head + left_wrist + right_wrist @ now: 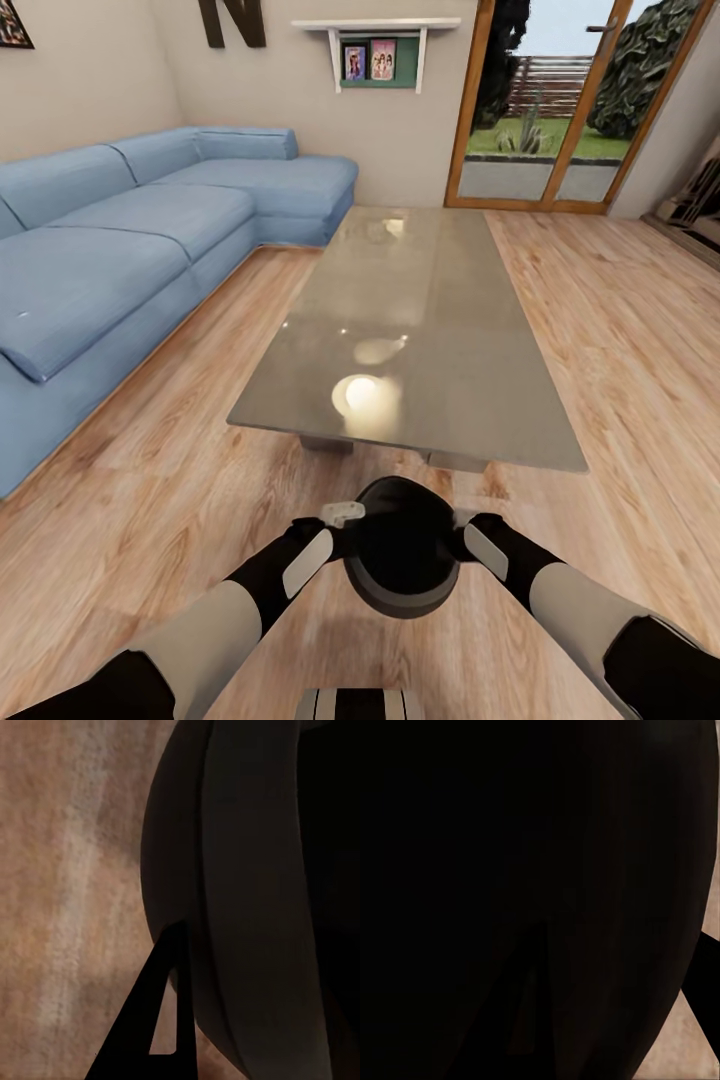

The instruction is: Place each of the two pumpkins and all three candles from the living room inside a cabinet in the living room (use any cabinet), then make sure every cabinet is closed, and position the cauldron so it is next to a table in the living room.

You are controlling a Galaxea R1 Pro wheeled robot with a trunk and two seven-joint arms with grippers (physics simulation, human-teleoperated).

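- Left tool (345, 520): pressed against the left flank of the cauldron (402, 545). In the left wrist view one dark finger (161, 1012) lies against the pot's curved wall (240, 907). Whether the jaws are clenched or released cannot be told.
- Right tool (465, 540): set against the opposite flank of the cauldron; its wrist view is almost wholly dark pot wall (510, 885), with a sliver of floor at one edge. Jaw state cannot be told.
- Cauldron: matte black, round-bellied, held between the two tools in front of the robot, above the wood plank floor (130, 500) and just short of the near end of the low table. Whether it is lifted or resting on the floor cannot be told.
- Handling, as a judgement: a stiff, bulky, probably weighty vessel with a smooth curved wall, liable to slip; best taken on two opposite sides at the widest part of the belly, or at the rim.
- Orientation: the mouth faces upward, tipped slightly toward the head camera; the pot has no marked long axis, and its axis of symmetry stands near vertical.
- Surroundings: the low table runs lengthwise away from the robot, a blue sofa (120, 250) along its left side, a glazed door (545, 100) beyond its far end.
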